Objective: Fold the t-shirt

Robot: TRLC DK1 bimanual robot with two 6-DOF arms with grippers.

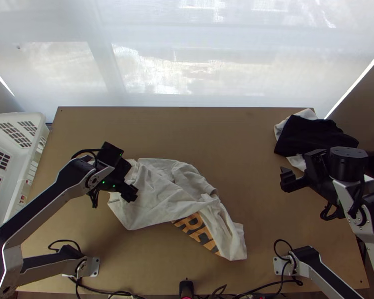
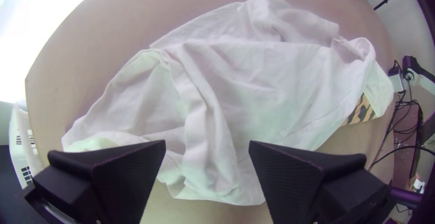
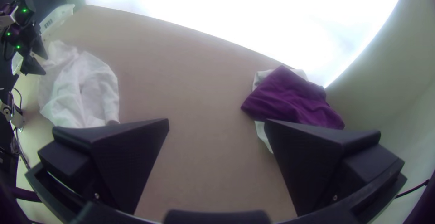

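A white t-shirt point(image 1: 162, 199) lies bunched and unevenly folded over itself left of the table's middle, an orange-lettered dark print point(image 1: 197, 231) showing at its near edge. My left gripper point(image 1: 129, 178) is over the shirt's left end in the top view. In the left wrist view the left gripper point(image 2: 207, 144) stands open, with the shirt point(image 2: 263, 83) spread in rumples beyond and below its fingers. At the table's right side my right gripper point(image 1: 297, 168) is open, well away from the shirt; in the right wrist view nothing is between the fingers of the right gripper point(image 3: 216, 122).
A black cloth point(image 1: 309, 134) with white cloth under it lies at the table's far right corner, close to the right gripper. A white plastic basket point(image 1: 12, 164) stands off the left edge. Cables point(image 1: 122, 294) run along the near edge. Bare tabletop point(image 1: 202, 132) stretches behind the shirt.
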